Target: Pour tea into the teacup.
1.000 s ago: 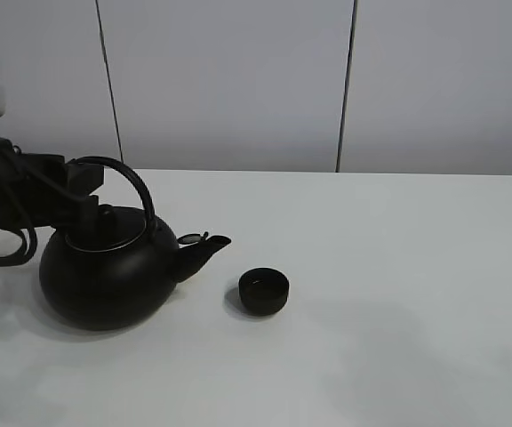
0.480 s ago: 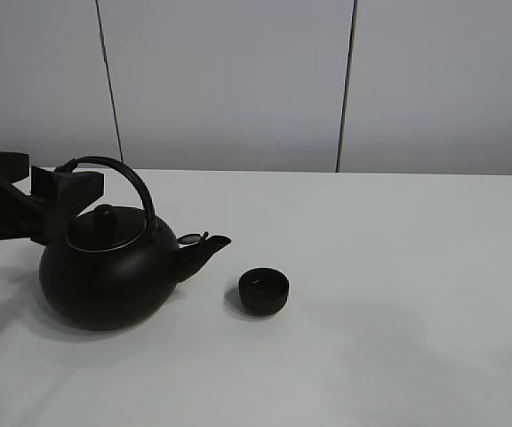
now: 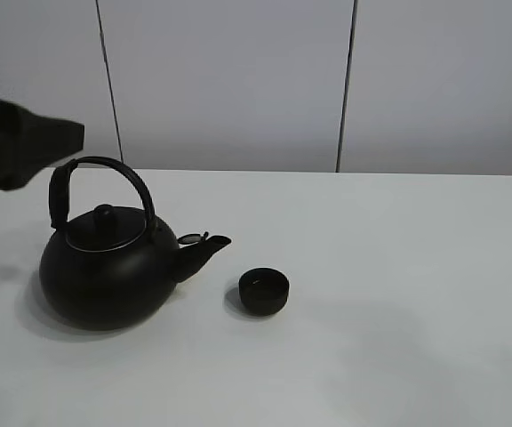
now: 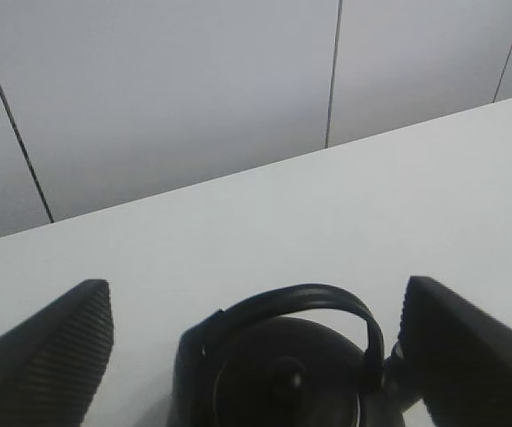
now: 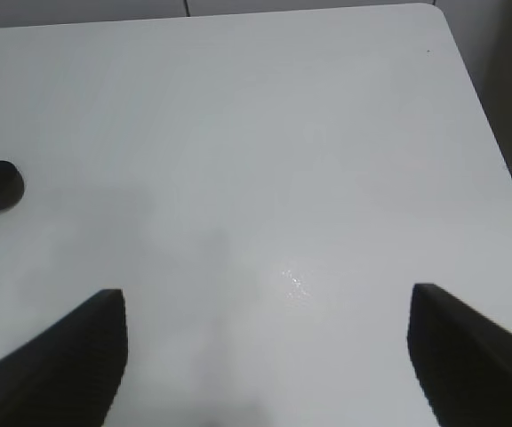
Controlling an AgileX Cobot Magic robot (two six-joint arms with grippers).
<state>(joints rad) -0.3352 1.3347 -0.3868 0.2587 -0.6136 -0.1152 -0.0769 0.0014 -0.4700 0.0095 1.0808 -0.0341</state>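
Standing upright, kettle (image 3: 105, 271) lidded; teacup (image 3: 264, 291) beside spout, contents unclear.

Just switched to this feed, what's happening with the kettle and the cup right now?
Nothing is being held. The black kettle stands upright on the white table, spout toward the small black teacup, which sits a little apart from it. The left gripper is open, hanging above and to the left of the kettle's handle without touching it. The right gripper is also open, over bare table. No pouring is under way.
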